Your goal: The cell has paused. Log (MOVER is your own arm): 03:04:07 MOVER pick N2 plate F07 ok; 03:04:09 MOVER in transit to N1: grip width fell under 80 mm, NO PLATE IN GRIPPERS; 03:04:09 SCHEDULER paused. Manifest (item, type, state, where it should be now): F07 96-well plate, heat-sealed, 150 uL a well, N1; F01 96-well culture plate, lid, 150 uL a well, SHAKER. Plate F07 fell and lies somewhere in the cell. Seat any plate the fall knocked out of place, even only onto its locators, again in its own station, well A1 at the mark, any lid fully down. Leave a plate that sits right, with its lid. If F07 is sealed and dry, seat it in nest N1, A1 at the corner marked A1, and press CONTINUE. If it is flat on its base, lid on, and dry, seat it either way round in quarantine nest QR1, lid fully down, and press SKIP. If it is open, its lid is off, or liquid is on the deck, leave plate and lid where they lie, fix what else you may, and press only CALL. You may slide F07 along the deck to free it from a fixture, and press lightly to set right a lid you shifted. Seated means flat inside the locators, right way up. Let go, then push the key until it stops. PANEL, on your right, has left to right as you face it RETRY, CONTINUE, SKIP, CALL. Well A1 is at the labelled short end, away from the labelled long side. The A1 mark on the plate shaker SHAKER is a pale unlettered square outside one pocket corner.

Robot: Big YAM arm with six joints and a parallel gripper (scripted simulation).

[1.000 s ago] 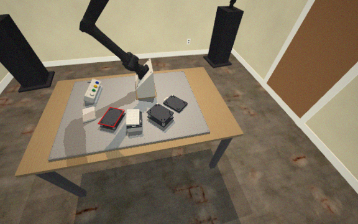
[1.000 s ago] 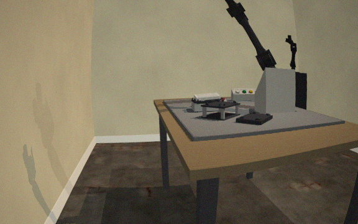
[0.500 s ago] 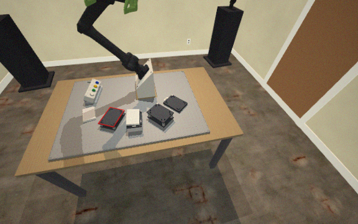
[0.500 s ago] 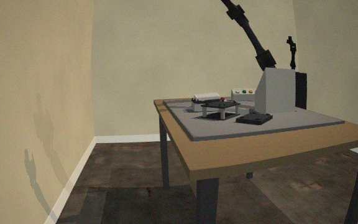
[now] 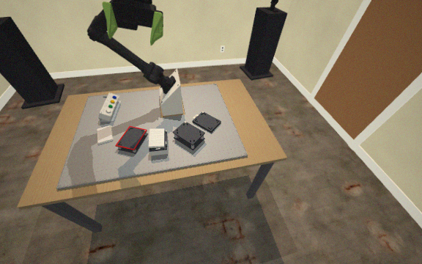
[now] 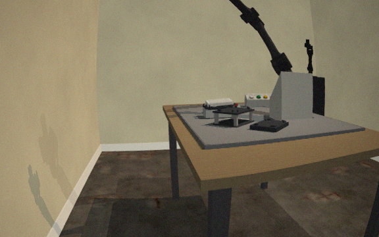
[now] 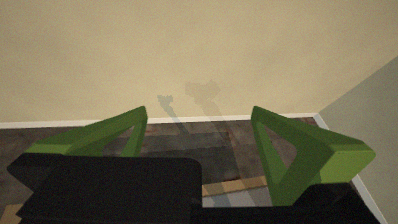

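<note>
My gripper (image 5: 132,39) is high above the back of the table, far from every plate, with its green fingers wide open and empty. In the wrist view the gripper (image 7: 199,120) faces the wall and floor, with nothing between the fingers. A pale plate (image 5: 105,134) lies flat on the grey deck, outside any nest, just in front of the button panel (image 5: 108,108). A white plate (image 5: 157,138) sits on a grey block station, and it also shows in the exterior view (image 6: 219,102). I cannot tell seals, lids or labels at this size.
A red-rimmed black nest (image 5: 131,138) lies between the two plates. A raised black nest on posts (image 5: 189,134) and a flat black nest (image 5: 206,121) stand to the right. The arm's grey base housing (image 5: 171,99) is at the back. Two black pillars stand on the floor behind.
</note>
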